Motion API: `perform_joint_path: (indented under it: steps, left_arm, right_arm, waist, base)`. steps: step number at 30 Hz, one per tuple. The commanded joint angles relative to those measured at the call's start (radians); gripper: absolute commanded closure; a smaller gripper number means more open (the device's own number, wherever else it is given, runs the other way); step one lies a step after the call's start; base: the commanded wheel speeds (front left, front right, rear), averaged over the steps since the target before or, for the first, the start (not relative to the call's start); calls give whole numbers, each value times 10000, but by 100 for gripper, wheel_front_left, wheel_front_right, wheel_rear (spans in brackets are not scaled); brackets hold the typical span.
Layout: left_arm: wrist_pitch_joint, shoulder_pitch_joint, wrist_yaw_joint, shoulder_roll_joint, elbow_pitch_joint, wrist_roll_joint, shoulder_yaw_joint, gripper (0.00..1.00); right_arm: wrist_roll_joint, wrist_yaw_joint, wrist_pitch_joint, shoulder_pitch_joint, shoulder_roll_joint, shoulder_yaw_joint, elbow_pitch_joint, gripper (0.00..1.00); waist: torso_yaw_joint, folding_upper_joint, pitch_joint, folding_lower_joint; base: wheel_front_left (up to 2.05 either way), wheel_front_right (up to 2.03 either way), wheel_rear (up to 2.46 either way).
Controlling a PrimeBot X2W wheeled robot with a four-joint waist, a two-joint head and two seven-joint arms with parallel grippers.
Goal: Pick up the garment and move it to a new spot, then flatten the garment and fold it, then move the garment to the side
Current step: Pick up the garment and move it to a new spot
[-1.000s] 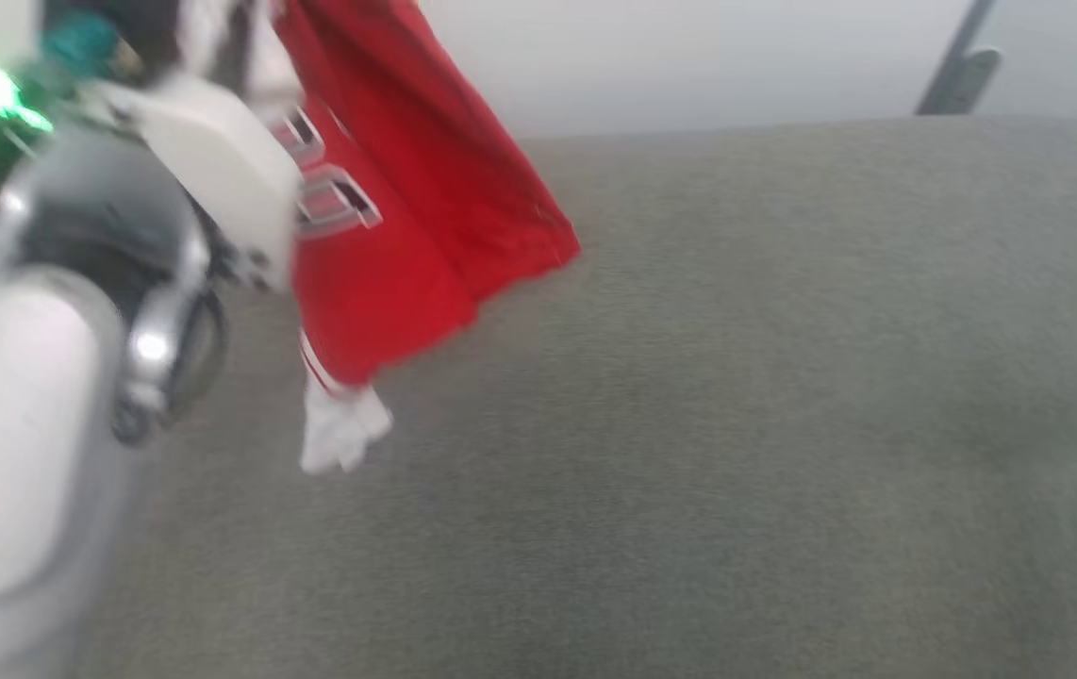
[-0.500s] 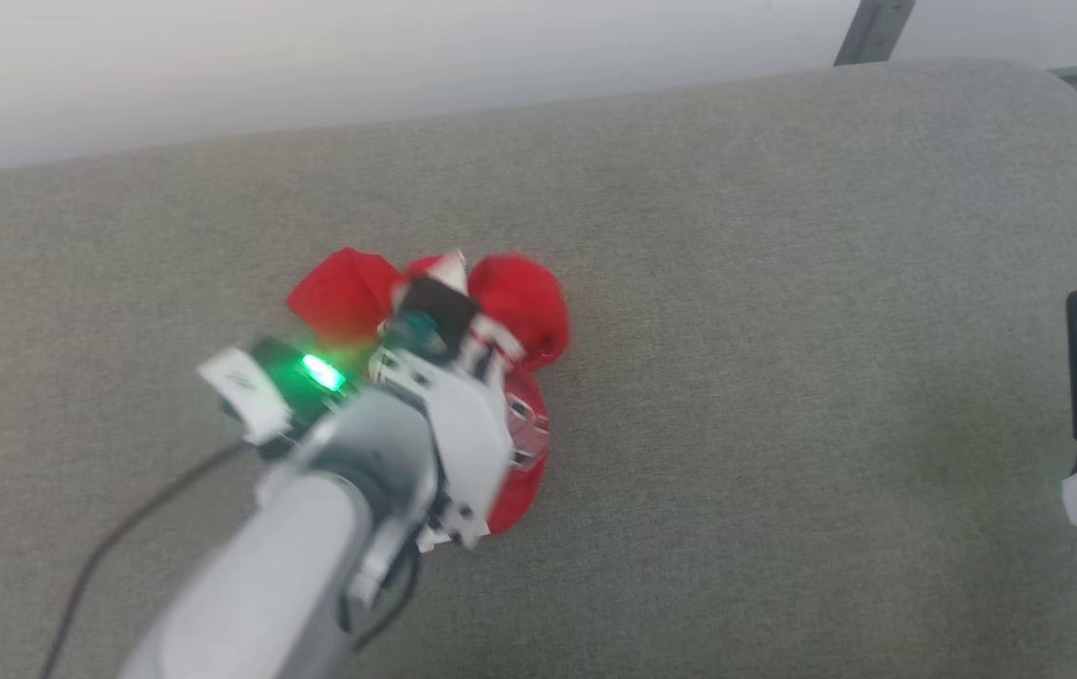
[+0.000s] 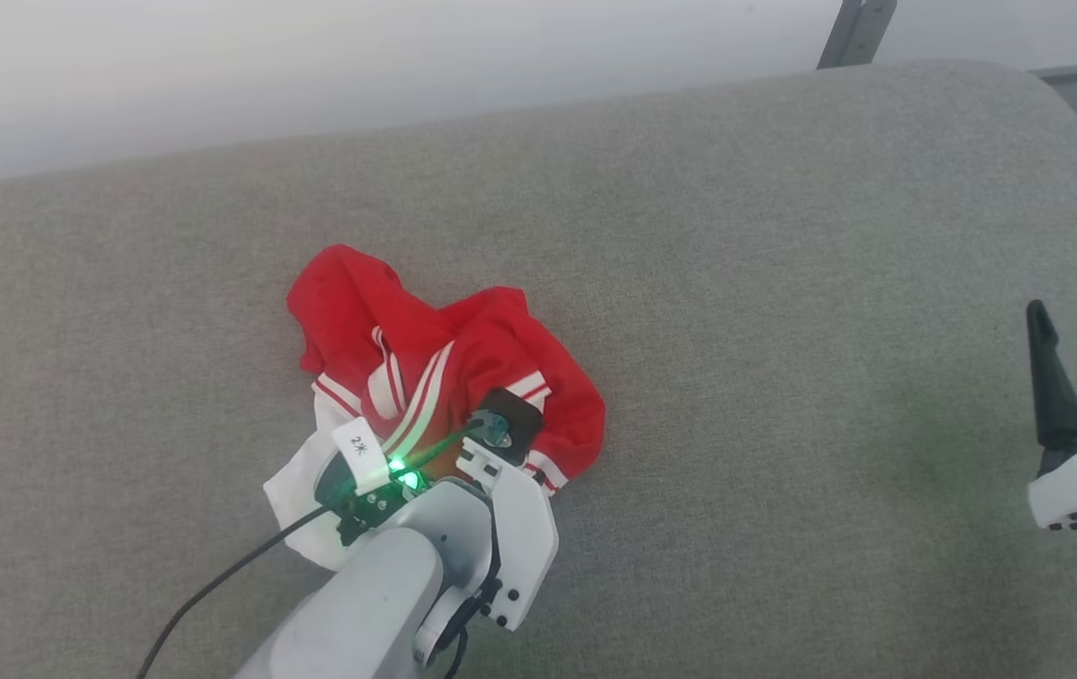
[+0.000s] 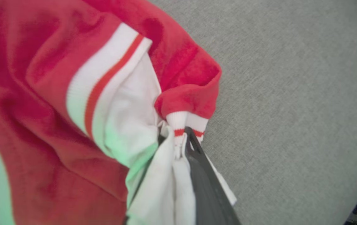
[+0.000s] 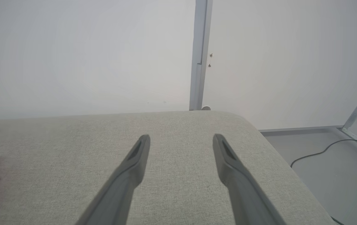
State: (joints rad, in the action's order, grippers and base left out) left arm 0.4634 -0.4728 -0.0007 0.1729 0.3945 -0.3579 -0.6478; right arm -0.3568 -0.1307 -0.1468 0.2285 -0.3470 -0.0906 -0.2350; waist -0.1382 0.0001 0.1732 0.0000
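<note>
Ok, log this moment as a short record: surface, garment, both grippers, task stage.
surface: grey woven fabric with a rounded far corner
garment: red with white panels and striped trim, lying crumpled in a heap on the surface
left gripper: shut on the garment, pinching white cloth beside a striped cuff
right gripper: open, holding nothing, over the surface well to the right of the garment
task stage: garment down on the surface, not yet flattened or folded
</note>
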Motion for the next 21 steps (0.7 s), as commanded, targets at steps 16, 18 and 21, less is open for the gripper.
perform_joint_path:
  steps: [16,18,21]
  left_arm:
    - [-2072,142,-188,335,-2,-424,561,0]
    - [-2398,312,-71,591,-445,-449,783,0]
    - [-2706,588,113,896,-871,-504,1092,0]
  right_arm:
    - [294,-1,40,-352,82,180,-128,0]
    - [341,-1,54,-420,119,156,-117,0]
    - [398,-1,65,-459,157,127,-93,0]
  waist:
    - [552,-1,-1171,0]
    - [639,-1,-1293,0]
    - [715,-1,-1404,0]
  base:
    - [0,0,0]
    - [0,0,0]
    - [0,0,0]
